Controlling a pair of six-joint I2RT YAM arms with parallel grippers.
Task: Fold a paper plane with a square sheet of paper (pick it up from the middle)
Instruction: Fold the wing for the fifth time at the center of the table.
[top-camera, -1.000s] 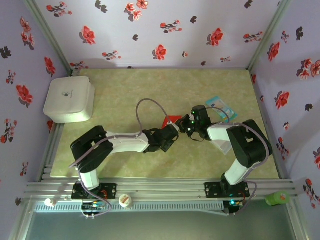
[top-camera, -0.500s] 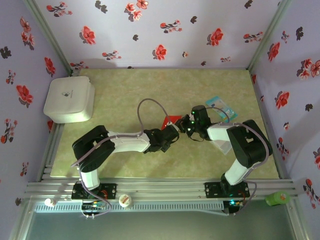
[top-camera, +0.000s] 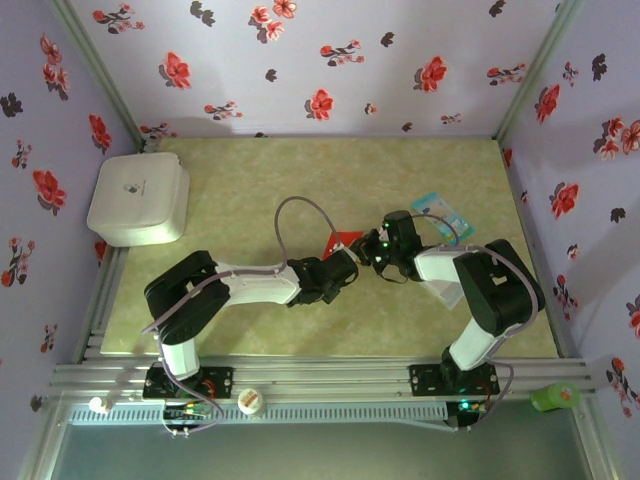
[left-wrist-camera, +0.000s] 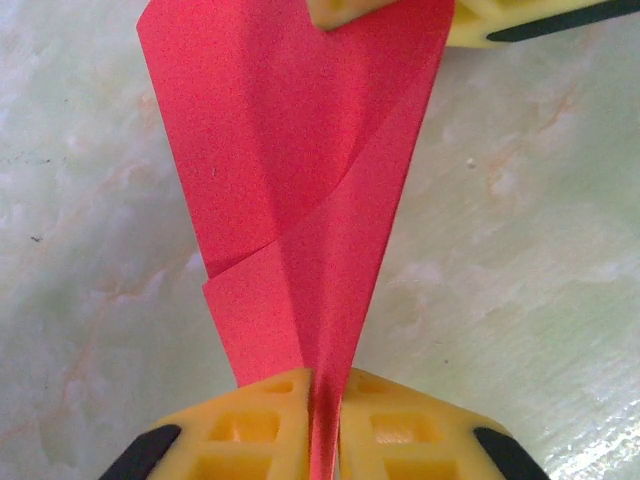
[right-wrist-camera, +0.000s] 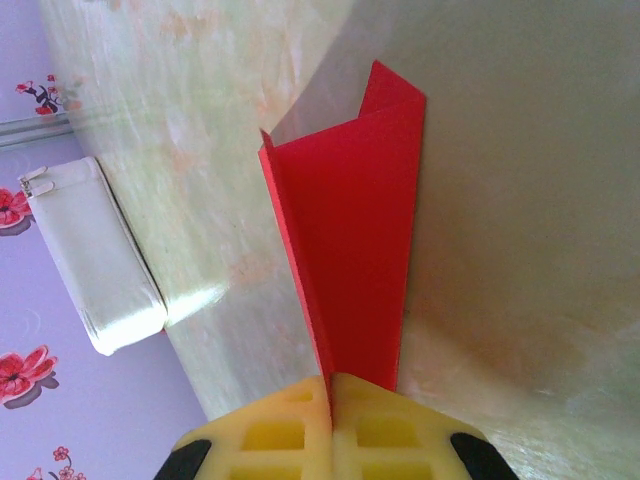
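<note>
My left gripper (left-wrist-camera: 322, 400) pinches the folded red paper (left-wrist-camera: 290, 170) tight from the left; my right gripper (right-wrist-camera: 330, 398) clamps its right end.

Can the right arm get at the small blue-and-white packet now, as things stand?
Probably not yet. The packet lies near the right end effector, but that end effector is shut on the red paper, which the left end effector also pinches.
</note>
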